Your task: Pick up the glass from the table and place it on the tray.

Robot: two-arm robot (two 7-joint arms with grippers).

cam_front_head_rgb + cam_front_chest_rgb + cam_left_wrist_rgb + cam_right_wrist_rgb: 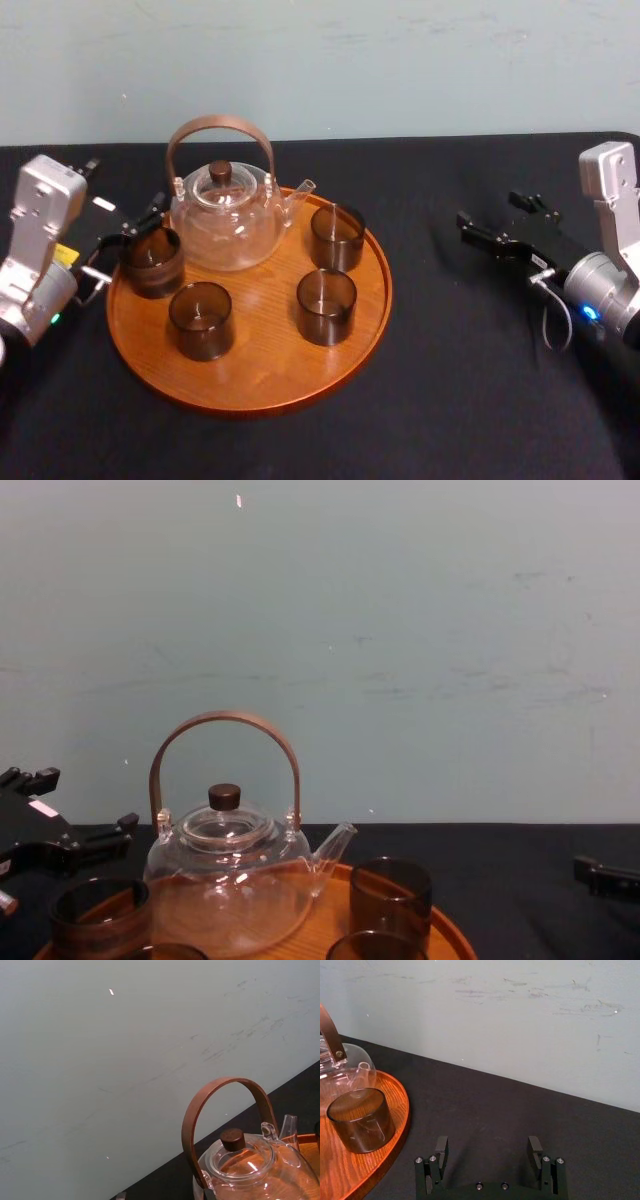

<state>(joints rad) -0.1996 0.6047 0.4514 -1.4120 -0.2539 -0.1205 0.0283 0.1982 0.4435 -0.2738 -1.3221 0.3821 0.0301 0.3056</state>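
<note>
Already the small dark smoky glass (152,262) is seen standing on the large round orange-brown wooden tray (270,385), at its left rim, just beside the clear glass teapot with a bent brown handle (228,220). The left tool (135,236) is spread open near the glass, with its fingers above the rim. So the setting-down step is judged to be almost done.

Next, the left tool should be drawn back slowly, so that glass and teapot are not bumped.

The right tool (490,210) is parked open and empty over the black worktop (470,380), well apart from the tray.

From the head, three more dark glasses (326,306) are shown on the tray. From the right wrist just one is shown, but the right tool's spread fingers (441,1147) are made plain.
</note>
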